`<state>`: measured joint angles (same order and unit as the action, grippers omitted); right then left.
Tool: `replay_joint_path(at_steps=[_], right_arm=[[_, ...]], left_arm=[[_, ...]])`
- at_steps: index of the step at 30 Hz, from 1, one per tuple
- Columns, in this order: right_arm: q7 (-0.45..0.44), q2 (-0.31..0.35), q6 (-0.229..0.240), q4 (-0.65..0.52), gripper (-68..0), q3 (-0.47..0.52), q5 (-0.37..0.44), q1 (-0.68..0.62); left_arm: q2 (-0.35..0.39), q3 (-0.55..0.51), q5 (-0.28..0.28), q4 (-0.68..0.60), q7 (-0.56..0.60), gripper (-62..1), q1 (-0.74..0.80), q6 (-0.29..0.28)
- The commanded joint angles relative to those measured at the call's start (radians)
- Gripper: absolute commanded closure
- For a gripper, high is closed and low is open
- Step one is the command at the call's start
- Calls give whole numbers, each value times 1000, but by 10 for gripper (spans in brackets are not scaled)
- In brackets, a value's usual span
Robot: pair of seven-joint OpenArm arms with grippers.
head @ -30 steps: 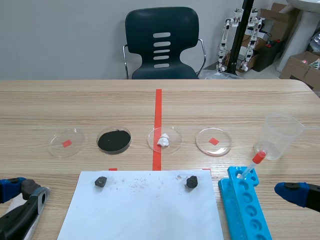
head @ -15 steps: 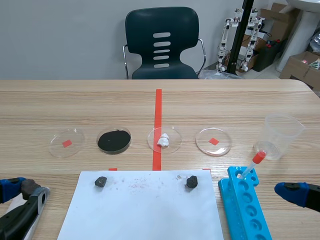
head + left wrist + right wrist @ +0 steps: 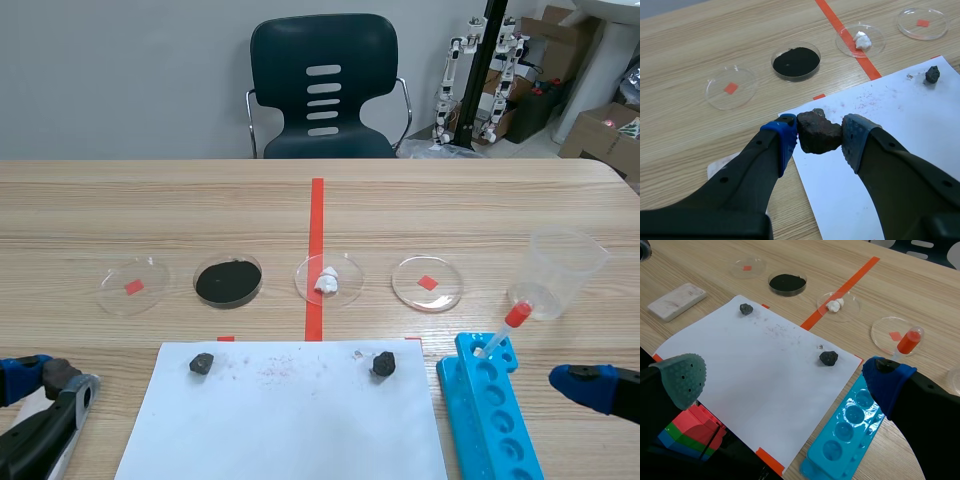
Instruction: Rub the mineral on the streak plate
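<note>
Between the left jaws, pinched pad to pad, sits the mineral (image 3: 819, 132). It is a rough, reddish-brown lump with angular faces, raised off the counter (image 3: 150, 200). It is about as wide as it is tall, so no long axis can be told. Under these jaws lies the white streak plate (image 3: 676, 301), an oblong with faint reddish smears, flat beside the paper (image 3: 290, 420), its long side roughly along the paper's edge. Ahead of the jaws are two dark stones (image 3: 202, 363) (image 3: 383, 365) on the paper, and beyond them four dishes (image 3: 133, 286); one holds black powder (image 3: 228, 281). Right jaws are spread wide with nothing between the pads, above the paper's corner and a blue tray (image 3: 490, 420).
</note>
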<state>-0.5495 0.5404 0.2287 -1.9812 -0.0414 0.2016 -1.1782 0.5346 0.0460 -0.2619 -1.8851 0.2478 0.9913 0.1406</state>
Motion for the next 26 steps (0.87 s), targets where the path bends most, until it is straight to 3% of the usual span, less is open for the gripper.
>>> replay_joint_path(at_steps=[1,26], right_arm=[[-15,-1,3,-24,-679,3,8,1],[-15,-1,3,-24,-679,3,8,1]], left_arm=[[-5,-5,-3,-13,17,-116,-3,-2],[-5,-5,-3,-13,-9,-116,-3,-2]])
